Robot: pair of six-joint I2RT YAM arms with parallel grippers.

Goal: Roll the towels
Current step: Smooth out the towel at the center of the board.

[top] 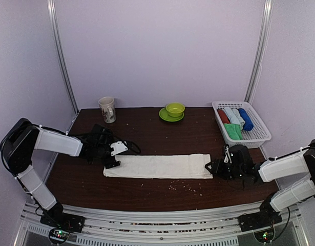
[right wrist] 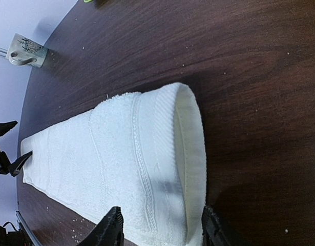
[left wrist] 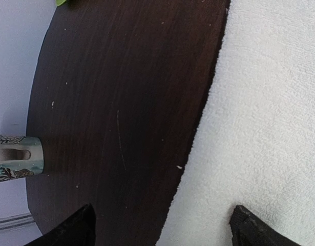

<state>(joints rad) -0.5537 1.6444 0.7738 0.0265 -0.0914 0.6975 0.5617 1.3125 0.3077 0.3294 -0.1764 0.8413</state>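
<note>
Straddling cream towel end — R fingers.

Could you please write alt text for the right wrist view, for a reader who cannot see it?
A cream-white towel lies as a long folded strip on a dark wooden table, its near end curled upward between the two black fingertips of the right tool. A patterned mug stands near the table's far edge, at upper left.

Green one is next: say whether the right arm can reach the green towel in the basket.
Probably yes. The green towel lies uncovered at the near end of the basket, just beyond the right gripper, with bare table between. The gripper first has to lift clear of the cream towel.
</note>
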